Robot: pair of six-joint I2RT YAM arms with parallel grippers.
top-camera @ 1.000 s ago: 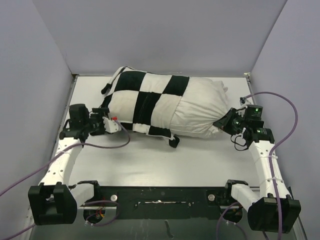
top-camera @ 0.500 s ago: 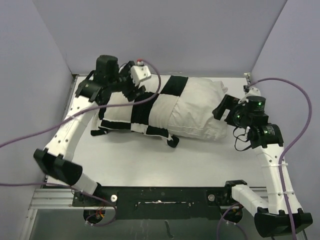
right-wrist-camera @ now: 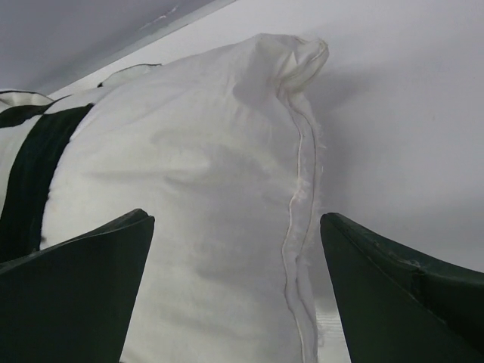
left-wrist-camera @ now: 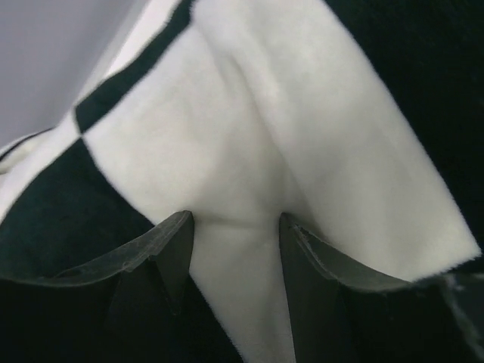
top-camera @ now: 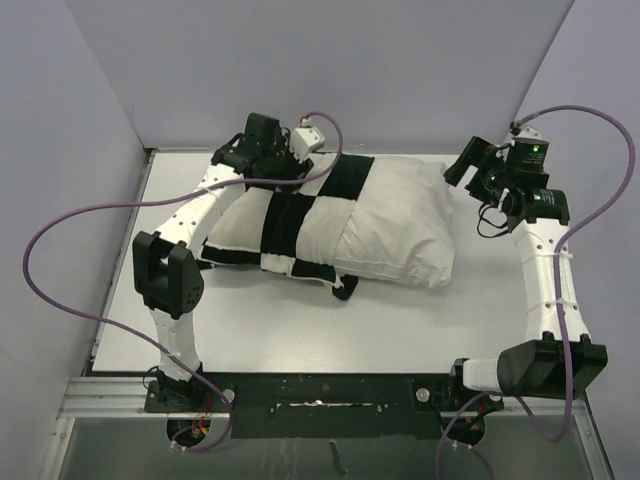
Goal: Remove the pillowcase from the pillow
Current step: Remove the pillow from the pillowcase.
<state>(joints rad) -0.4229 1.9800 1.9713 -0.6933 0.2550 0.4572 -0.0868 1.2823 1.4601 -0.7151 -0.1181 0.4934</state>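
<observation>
The pillow [top-camera: 400, 215] lies across the table, plain white, its right half bare. The black-and-white checked pillowcase [top-camera: 290, 215] covers its left half. My left gripper [top-camera: 298, 168] reaches over the far upper edge of the pillowcase. In the left wrist view, the left gripper [left-wrist-camera: 234, 223] is closing on a raised fold of a white square of the pillowcase [left-wrist-camera: 227, 136]. My right gripper [top-camera: 460, 165] hovers open by the pillow's far right corner. In the right wrist view, the pillow [right-wrist-camera: 197, 151] and its seam sit ahead of the right gripper [right-wrist-camera: 236, 219], untouched.
Grey walls [top-camera: 60, 150] close in the table [top-camera: 250, 310] on the left, back and right. Purple cables [top-camera: 90, 215] loop off both arms. A black tie [top-camera: 347, 285] of the pillowcase hangs at the pillow's near edge.
The left arm swung from the pillowcase's left end to its far top edge and is closing on a fold. The right gripper let go of the pillow's right end, opened wide and moved back.
</observation>
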